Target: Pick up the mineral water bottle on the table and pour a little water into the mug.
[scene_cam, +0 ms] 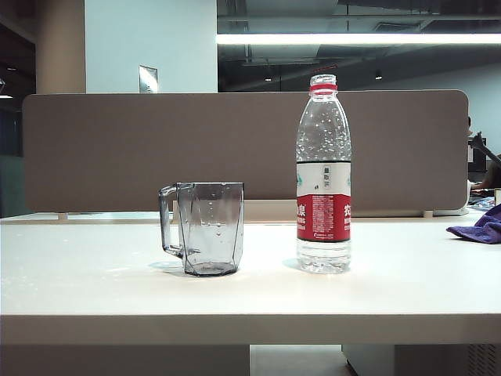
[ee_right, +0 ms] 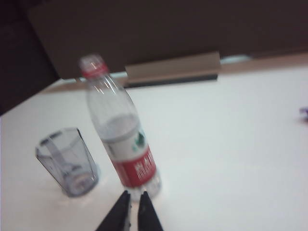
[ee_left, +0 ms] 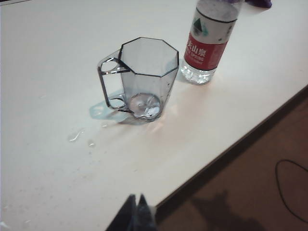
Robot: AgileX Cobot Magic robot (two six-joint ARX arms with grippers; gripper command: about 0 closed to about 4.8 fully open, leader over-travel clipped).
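Bottle [scene_cam: 323,174] upright on table [scene_cam: 94,282], mug [scene_cam: 205,228] just beside. Left gripper [ee_left: 136,211] and right gripper [ee_right: 133,210], fingers nearly together, hover short. Risk: unopened jaws could topple the tall bottle.

I am looking at my desk, the table [scene_cam: 94,290], which is showing a wide white top and a thick pale front edge. The mug [scene_cam: 210,228] is standing upright near the front edge, a little toward the left side, with its handle pointing to the left edge. The mineral water bottle [scene_cam: 323,176] is standing upright just beside it, toward the right. A purple cloth [scene_cam: 479,226] is lying at the right edge. Some water drops [ee_left: 81,137] are sitting on the surface near the mug.
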